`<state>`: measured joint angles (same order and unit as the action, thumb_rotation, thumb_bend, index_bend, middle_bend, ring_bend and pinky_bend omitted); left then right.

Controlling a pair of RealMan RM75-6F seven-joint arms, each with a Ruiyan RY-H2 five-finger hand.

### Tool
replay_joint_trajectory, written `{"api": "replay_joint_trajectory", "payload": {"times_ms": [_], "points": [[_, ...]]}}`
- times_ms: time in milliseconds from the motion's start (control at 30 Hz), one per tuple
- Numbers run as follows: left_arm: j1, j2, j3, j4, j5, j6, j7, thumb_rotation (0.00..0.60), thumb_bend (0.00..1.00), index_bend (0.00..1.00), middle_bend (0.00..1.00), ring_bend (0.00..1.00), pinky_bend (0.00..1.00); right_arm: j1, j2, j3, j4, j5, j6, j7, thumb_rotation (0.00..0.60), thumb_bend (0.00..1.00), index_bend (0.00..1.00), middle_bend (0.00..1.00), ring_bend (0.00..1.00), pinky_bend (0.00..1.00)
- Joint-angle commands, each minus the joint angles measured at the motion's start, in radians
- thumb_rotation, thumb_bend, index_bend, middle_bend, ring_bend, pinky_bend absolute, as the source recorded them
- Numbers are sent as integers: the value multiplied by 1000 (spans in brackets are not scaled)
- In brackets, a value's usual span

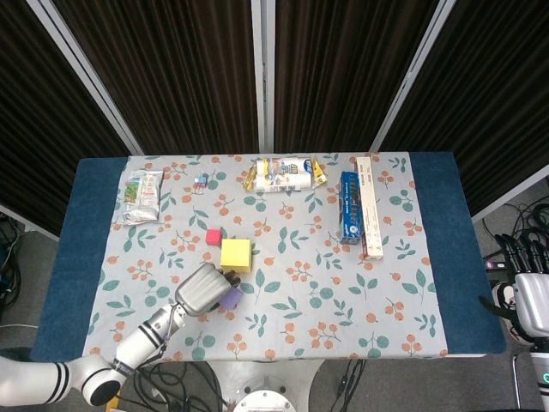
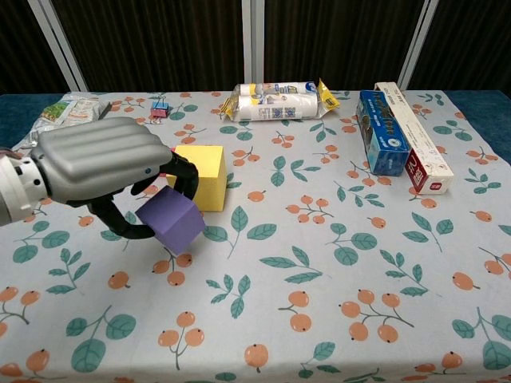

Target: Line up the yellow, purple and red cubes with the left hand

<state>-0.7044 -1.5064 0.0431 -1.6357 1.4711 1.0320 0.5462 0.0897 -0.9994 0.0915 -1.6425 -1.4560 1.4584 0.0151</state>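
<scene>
Floral-cloth worktop [image 1: 343, 292], dark curtains behind. Left hand [image 2: 108, 163] grips purple cube [image 2: 170, 219], carried just in front of yellow cube [image 2: 200, 175]; red cube [image 1: 213, 237] sits behind. Next: likely set purple down in line with them.

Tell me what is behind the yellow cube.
Behind the yellow cube, on its far left, sits the red cube. In the chest view the left hand covers it almost entirely.

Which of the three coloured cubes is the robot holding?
The purple cube, gripped in the left hand. The bigger yellow cube and small red cube sit on the table untouched.
</scene>
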Motion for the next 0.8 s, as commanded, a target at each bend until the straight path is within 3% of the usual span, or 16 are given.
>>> {"api": "replay_joint_trajectory", "payload": {"times_ms": [33, 233, 333, 800], "points": [[-48, 0, 40, 75, 153, -11, -44, 600, 293, 525, 614, 632, 677, -2, 0, 0, 0, 2, 1, 0, 600, 0, 0, 67, 0, 25], [-140, 4, 76, 239, 380, 19, -201, 600, 293, 524, 564, 590, 656, -7, 1, -2, -4, 3, 7, -3, 600, 0, 0, 67, 0, 25], [-177, -8, 83, 319, 438, 26, -252, 600, 293, 520, 542, 577, 656, -10, 1, -2, -5, 6, 9, -4, 600, 0, 0, 67, 0, 25], [-268, -55, 124, 503, 566, 52, -354, 600, 293, 499, 506, 572, 654, -20, 0, -3, -6, 18, 11, -6, 600, 0, 0, 67, 0, 25]]}}
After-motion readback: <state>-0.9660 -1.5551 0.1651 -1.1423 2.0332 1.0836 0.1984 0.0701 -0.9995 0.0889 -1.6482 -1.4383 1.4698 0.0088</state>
